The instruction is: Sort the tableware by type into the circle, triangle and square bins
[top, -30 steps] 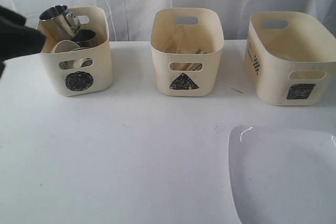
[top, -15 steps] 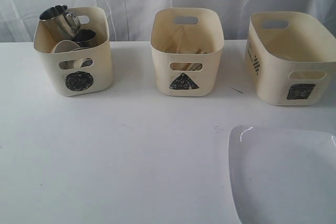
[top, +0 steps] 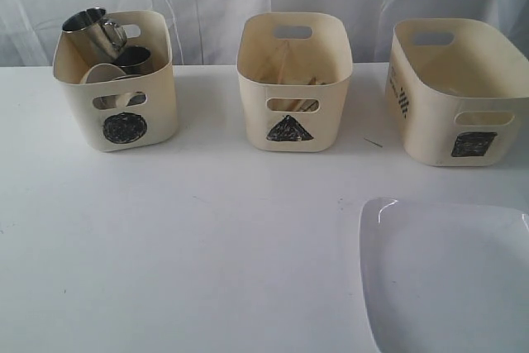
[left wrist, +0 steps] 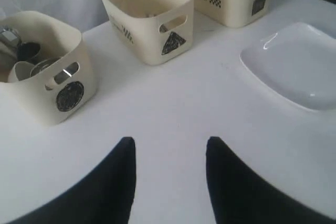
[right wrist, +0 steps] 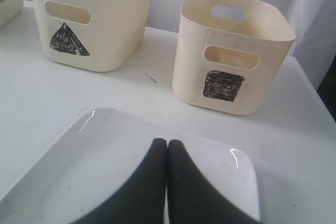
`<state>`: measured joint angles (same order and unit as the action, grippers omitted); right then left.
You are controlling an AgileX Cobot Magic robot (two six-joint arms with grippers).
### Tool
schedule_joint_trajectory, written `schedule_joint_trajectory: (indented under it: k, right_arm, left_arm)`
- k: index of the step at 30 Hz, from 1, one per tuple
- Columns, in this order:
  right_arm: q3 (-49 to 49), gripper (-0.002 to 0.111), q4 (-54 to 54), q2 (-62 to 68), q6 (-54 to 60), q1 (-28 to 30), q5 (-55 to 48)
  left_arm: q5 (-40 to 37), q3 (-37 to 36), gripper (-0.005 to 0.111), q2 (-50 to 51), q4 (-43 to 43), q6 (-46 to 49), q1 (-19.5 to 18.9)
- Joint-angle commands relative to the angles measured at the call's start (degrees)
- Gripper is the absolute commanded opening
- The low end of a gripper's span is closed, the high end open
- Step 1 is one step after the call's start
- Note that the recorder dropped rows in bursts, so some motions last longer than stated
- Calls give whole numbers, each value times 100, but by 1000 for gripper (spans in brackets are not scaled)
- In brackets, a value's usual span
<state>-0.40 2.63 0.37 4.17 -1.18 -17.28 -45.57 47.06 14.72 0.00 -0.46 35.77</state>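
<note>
The large white squarish plate [top: 446, 274] is the one piece left out. It lies flat on the tabletop [top: 207, 245], in front of the square bin [top: 430, 134] and well apart from it. Its right side and near side run out of the exterior view.

The circle bin [top: 157, 109] holds a steel mug [top: 92, 32] tipped above its rim, a second steel vessel [top: 136, 59] and a small white bowl [top: 103, 73]. Wooden chopsticks [top: 291, 81] show inside the triangle bin [top: 256, 117]; whether cutlery lies with them I cannot tell. What can be seen of the square bin is bare. I judge the sorting nearly done, with only the plate to go.

The right pincer [right wrist: 167, 142] is clenched on nothing and is held back on the near side, out of the exterior view. The left pincer [left wrist: 170, 141] is released, holding nothing, above bare tabletop.

The room is generous: the stretch between plate and bins is open except for a thin dark sliver [top: 374, 143]. The right wrist view shows the tabletop's edge just beyond the square bin. The plate looks broad against that bin's mouth, so it probably has to enter tilted, and its low rim offers little to grip.
</note>
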Motion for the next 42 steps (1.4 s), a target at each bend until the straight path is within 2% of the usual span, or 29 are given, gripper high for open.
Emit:
schedule_joint_trajectory:
  k: [1,4,8,15,16,17,21,23,28,35,36,39,42]
  right_arm:
    - [40,0,15,-37,-3,-18,49]
    - [40,0,15,-37,-3,-18,49]
    - [40,0,15,-37,-3,-18,49]
    - [40,0,15,-37,-3,-18,49]
    - [40,0,15,-37,-3,-18,49]
    - [40,0,15,-37,-3,-18,49]
    - [40,0,15,-37,-3,-18,49]
    - [40,0,15,-37,-3,-18,49]
    - [40,0,15,-37,-3,-18,49]
    - [40,0,15,-37,-3,-18,49]
    - [40,0,15,-37,-3,-18,49]
    - [40,0,15,-37,-3,-18,49]
    - [40,0,15,-37,-3,-18,49]
  left_arm:
    - [306,-104,48,-41,-328,-40,-11]
    - [1128,-683,48,-41,-387,-40,-11]
    - [2776,-1830,48,-74,-387,-40,-11]
    - [4557,-3499,48,-228,-387,-105,-11]
    - [5056,-3978,48,-438,-387,-105,-11]
    - [5185,-4192,48,-542,-387,-105,-11]
    - [5323,-4706,48,-1071,-387,-105,-11]
    - [5312,-4706,48,-1268,-387,-105,-11]
    - [4342,-4706,48,-1472,-387,-105,-11]
    - [4250,-4706,48,-1472,-387,-94,-41]
    - [4250,-4706,48,-1472,-387,-94,-133]
    - [4250,-4706,48,-1472,-387,-94,-757]
    - [4250,-4706,48,-1472,-387,-85,-1728]
